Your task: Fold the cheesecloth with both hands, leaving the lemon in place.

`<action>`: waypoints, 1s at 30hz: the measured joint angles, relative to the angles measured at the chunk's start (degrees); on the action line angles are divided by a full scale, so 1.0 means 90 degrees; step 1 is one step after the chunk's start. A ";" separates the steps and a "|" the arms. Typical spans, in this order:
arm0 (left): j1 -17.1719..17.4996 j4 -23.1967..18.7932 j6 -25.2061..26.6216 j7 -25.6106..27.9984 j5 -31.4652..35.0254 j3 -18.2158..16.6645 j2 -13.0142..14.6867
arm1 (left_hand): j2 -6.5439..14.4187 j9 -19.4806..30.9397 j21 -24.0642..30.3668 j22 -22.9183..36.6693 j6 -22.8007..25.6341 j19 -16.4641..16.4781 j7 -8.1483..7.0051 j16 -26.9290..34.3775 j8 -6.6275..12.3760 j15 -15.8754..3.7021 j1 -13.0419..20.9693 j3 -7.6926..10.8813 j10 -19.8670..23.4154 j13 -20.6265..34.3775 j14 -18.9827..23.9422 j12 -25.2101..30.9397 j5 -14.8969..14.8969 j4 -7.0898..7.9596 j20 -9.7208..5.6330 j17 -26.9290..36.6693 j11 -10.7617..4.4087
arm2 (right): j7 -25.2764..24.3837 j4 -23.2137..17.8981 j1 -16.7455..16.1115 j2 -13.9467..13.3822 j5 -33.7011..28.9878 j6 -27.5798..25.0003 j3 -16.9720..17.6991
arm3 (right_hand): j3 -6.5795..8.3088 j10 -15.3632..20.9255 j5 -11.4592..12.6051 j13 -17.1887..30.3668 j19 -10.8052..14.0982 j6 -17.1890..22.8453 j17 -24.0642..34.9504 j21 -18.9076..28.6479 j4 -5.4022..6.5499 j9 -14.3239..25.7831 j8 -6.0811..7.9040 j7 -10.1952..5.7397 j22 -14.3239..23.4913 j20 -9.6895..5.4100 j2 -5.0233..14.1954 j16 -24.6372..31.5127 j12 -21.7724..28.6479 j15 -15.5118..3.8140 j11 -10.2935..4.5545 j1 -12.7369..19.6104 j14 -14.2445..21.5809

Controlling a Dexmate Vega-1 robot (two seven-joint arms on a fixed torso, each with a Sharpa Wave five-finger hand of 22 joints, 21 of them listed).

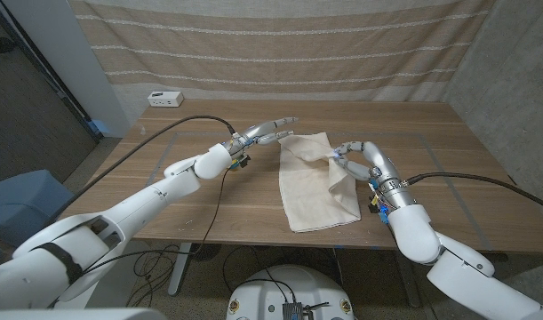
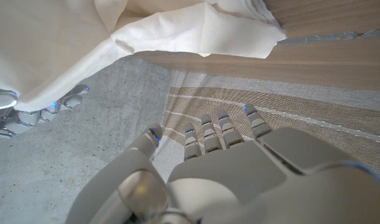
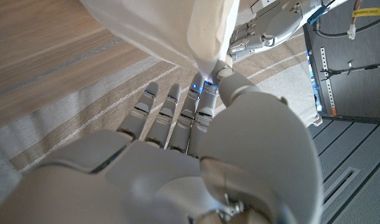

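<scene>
The cream cheesecloth (image 1: pixel 314 182) lies on the wooden table (image 1: pixel 191 204), partly folded, its right side raised. My right hand (image 1: pixel 353 156) pinches that raised fold between thumb and fingers (image 3: pixel 205 78), and the cloth (image 3: pixel 177 31) hangs from it. My left hand (image 1: pixel 266 133) hovers at the cloth's far left corner with its fingers (image 2: pixel 224 127) stretched out and apart, holding nothing. In the left wrist view the cloth (image 2: pixel 177 31) is draped just beyond my left hand (image 2: pixel 239 174), and my right hand (image 2: pixel 22 115) grips its lifted edge.
A small white box (image 1: pixel 164 98) sits at the table's far left corner. A striped curtain (image 1: pixel 280 44) hangs behind the table. Tape lines (image 1: pixel 173 138) mark the tabletop. A blue-grey object (image 1: pixel 27 191) stands off the table's left side.
</scene>
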 measured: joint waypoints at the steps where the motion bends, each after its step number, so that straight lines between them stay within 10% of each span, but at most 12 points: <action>1: 0.0003 0.0000 -0.0006 0.0002 0.0000 -0.0006 0.0002 | 0.0001 0.0000 0.0000 0.0000 -0.0001 0.0000 -0.0001 0.0000 0.0000 0.0000 0.0001 0.0000 0.0000 0.0000 0.0000 0.0000 0.0000 0.0000 0.0000 0.0000 0.0000 | 0.0076 -0.0011 0.0005 -0.0013 0.0044 0.0027 0.0016 | 0.0022 0.0000 0.0020 0.0003 0.0000 0.0000 0.0000 0.0000 0.0000 0.0000 0.0000 0.0000 0.0000 0.0000 0.0000 -0.0030 0.0000 -0.0010 0.0000 0.0000 -0.0012; 30: -0.0069 0.0278 -0.0296 0.0062 -0.0007 -0.0061 -0.0041 | 0.0001 0.0001 0.0001 0.0000 -0.0075 0.0001 -0.0032 0.0000 0.0025 0.0016 0.0001 -0.0024 -0.0021 0.0001 -0.0016 0.0046 0.0000 -0.0024 0.0000 0.0000 -0.0021 | 0.2072 -0.0520 0.0467 -0.0980 0.0548 0.0124 0.0020 | 0.0338 -0.0296 0.0421 0.0088 -0.0033 0.0000 0.0059 0.0001 -0.0012 0.0178 0.0133 0.0000 0.0000 0.0034 -0.0133 -0.0041 0.0000 0.0021 0.0159 -0.0203 -0.0433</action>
